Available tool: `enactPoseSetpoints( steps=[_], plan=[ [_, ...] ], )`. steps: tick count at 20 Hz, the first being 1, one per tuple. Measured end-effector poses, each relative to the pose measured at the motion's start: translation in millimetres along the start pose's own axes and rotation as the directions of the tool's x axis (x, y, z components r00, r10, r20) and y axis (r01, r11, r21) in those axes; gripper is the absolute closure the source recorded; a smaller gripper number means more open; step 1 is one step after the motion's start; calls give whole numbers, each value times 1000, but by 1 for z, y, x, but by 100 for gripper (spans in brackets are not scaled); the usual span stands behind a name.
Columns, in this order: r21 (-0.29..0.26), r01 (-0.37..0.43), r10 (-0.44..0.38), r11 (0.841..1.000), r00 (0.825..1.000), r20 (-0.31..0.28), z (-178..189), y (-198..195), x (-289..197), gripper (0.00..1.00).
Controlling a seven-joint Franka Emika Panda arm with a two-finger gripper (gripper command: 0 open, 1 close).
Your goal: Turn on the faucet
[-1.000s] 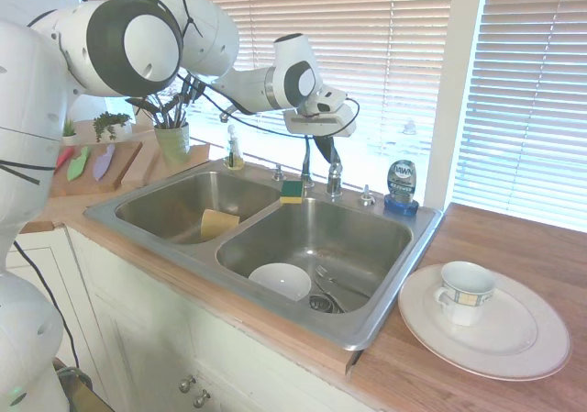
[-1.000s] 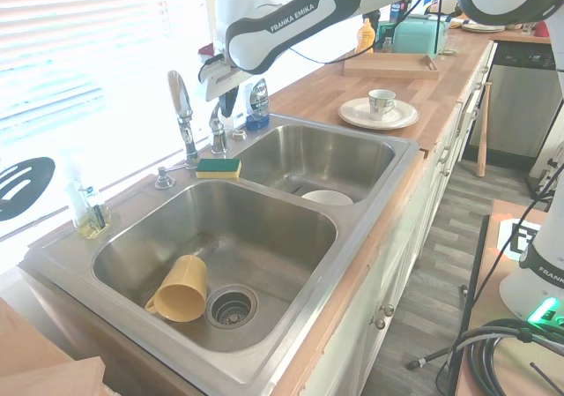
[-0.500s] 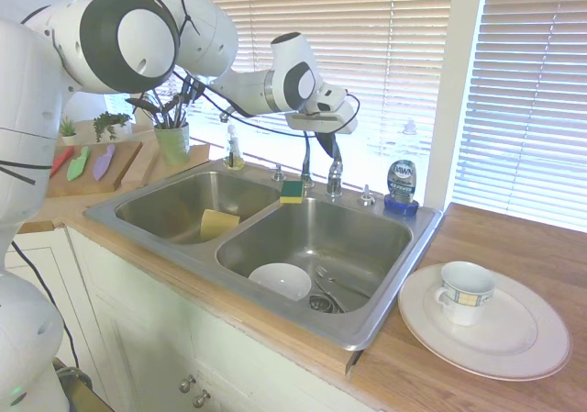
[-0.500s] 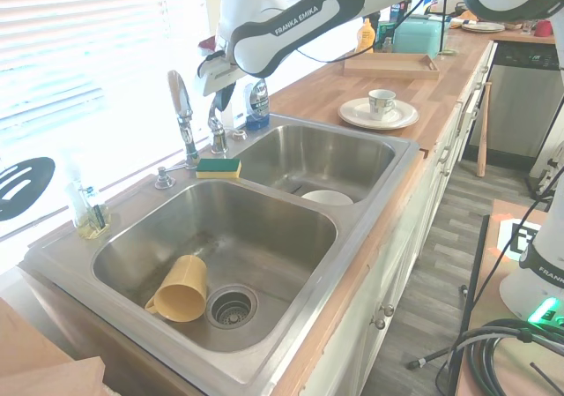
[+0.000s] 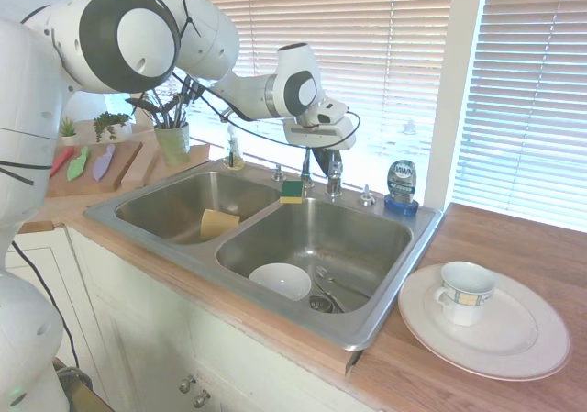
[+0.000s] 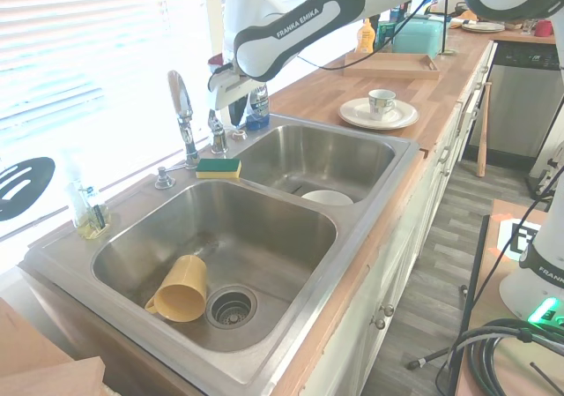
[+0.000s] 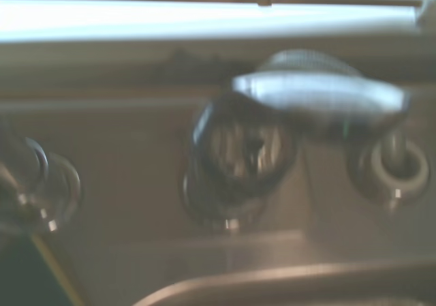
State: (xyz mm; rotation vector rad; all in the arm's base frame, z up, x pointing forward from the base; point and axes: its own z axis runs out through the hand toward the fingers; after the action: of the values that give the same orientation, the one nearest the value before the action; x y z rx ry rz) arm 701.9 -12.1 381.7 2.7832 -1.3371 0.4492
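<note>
The faucet's thin arched chrome spout (image 5: 305, 166) (image 6: 181, 100) rises at the back rim of the double sink, over the divider. Its short chrome lever handle (image 5: 335, 175) (image 6: 217, 131) stands just beside the spout. My gripper (image 5: 322, 161) (image 6: 236, 114) hangs close against the handle's top, on the side away from the spout, its dark fingers together as one wedge with nothing held. Whether it touches the handle is unclear. In the wrist view the handle (image 7: 317, 95) is a blurred chrome bar close below.
A green-yellow sponge (image 5: 292, 190) (image 6: 218, 167) lies by the spout's base. A blue dish-soap bottle (image 5: 401, 183) (image 6: 257, 103) and a small chrome knob cap (image 5: 366, 195) stand beyond the handle. A white bowl (image 5: 280, 281) and a yellow cup (image 6: 181, 288) lie in the basins.
My gripper has come down and shifted slightly away from the lever handle. The faucet and the other things have not moved.
</note>
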Motion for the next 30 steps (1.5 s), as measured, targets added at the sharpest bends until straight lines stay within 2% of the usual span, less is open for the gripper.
enactPoseSetpoints(
  steps=[2, 5, 7, 16, 24, 25, 30],
  plan=[
    [-47, -12, 15, 999, 998, 62, 7, 11, -8, 100],
    [-83, -6, 19, 997, 987, 159, 6, 28, -21, 100],
    [-109, -6, 28, 994, 980, 199, -1, 40, -26, 100],
    [-150, 24, 16, 988, 965, 263, -39, 90, -75, 100],
    [-162, 46, -2, 986, 965, 262, -76, 148, -120, 100],
    [-161, 47, -4, 986, 965, 261, -79, 152, -123, 0],
    [-156, 48, -7, 987, 967, 255, -86, 159, -134, 0]
  ],
)
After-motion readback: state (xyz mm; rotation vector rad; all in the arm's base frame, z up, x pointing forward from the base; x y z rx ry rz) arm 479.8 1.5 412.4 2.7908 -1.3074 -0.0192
